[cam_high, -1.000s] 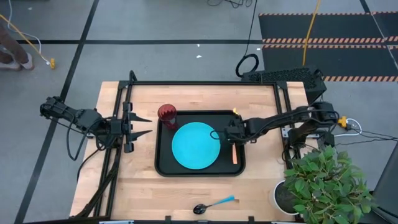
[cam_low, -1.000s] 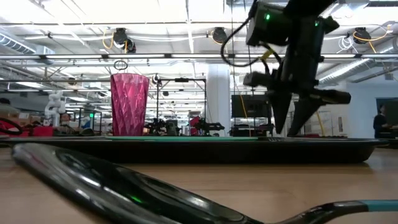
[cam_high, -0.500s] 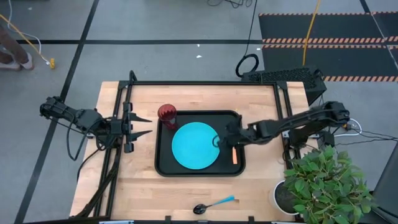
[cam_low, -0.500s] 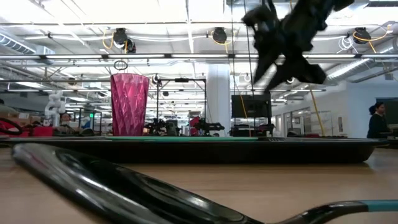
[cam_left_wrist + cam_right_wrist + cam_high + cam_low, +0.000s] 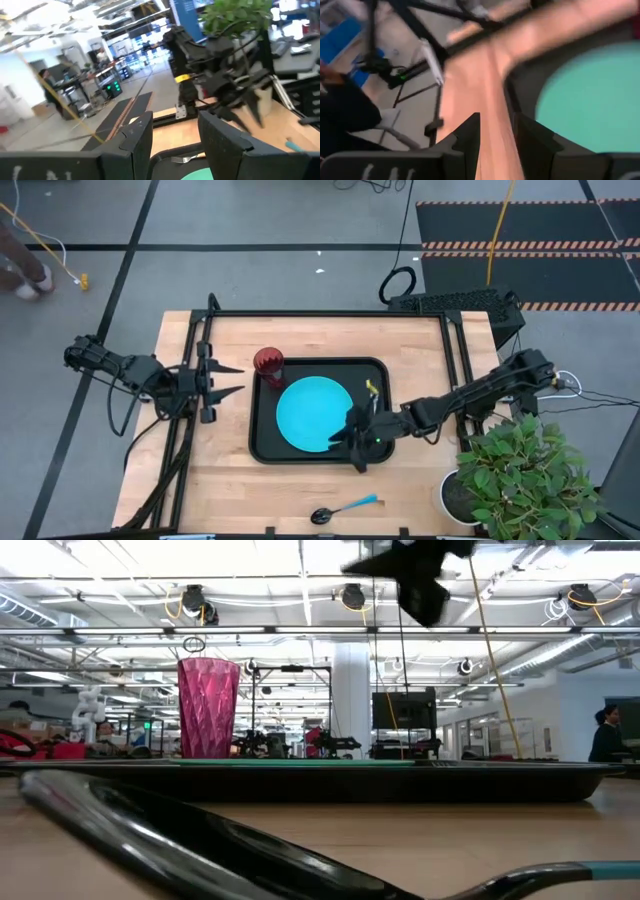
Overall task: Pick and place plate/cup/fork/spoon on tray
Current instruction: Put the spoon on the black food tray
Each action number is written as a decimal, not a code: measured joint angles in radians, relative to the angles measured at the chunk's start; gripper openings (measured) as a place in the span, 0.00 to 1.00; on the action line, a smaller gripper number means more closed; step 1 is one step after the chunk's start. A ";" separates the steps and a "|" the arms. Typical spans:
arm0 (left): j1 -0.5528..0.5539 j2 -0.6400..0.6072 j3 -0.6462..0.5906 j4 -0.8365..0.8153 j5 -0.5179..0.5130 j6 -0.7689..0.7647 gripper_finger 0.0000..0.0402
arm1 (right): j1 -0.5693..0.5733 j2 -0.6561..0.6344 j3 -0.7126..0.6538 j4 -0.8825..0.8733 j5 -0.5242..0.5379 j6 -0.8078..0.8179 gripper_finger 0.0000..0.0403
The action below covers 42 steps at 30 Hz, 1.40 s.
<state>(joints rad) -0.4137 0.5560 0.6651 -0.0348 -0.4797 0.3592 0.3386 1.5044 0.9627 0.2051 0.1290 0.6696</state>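
Note:
The black tray (image 5: 262,442) lies mid-table and holds the cyan plate (image 5: 308,415). The dark red cup (image 5: 268,362) stands upright in the tray's far-left corner and also shows in the low view (image 5: 208,708). The fork's tines (image 5: 182,159) lie on the tray beside the plate; my right arm hides its handle from above. The spoon (image 5: 345,507) lies on the table near the front edge. My right gripper (image 5: 347,448) is open and empty, above the tray's near-right part. My left gripper (image 5: 228,381) is open, left of the tray.
A potted plant (image 5: 520,475) stands at the table's near-right corner. A dark metal frame (image 5: 330,314) runs along the table's far and side edges. Bare wood lies between the tray and the spoon. People stand in the room behind (image 5: 605,735).
My right gripper has risen and swung from beside the plate's right edge toward the table's near edge and a little left, turning as it went. It stays open and empty. The tray, plate, cup and spoon have kept still.

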 joint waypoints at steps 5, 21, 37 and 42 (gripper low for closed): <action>0.000 0.016 0.000 0.000 -0.092 -0.093 0.40 | -0.041 0.003 0.001 0.077 0.004 -0.245 0.28; -0.003 0.125 0.000 -0.065 -0.119 -0.359 0.40 | -0.045 0.266 0.624 -0.766 -0.080 -0.524 0.28; -0.052 0.127 -0.011 -0.072 -0.121 -0.418 0.40 | 0.118 0.648 0.982 -1.263 -0.194 -0.411 0.28; -0.053 0.127 -0.011 -0.038 -0.124 -0.396 0.40 | 0.155 0.654 0.982 -1.272 -0.213 -0.342 0.28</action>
<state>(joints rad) -0.4671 0.6827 0.6540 -0.0731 -0.6033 -0.0363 0.4938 2.1580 1.9442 -1.0668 -0.0837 0.3276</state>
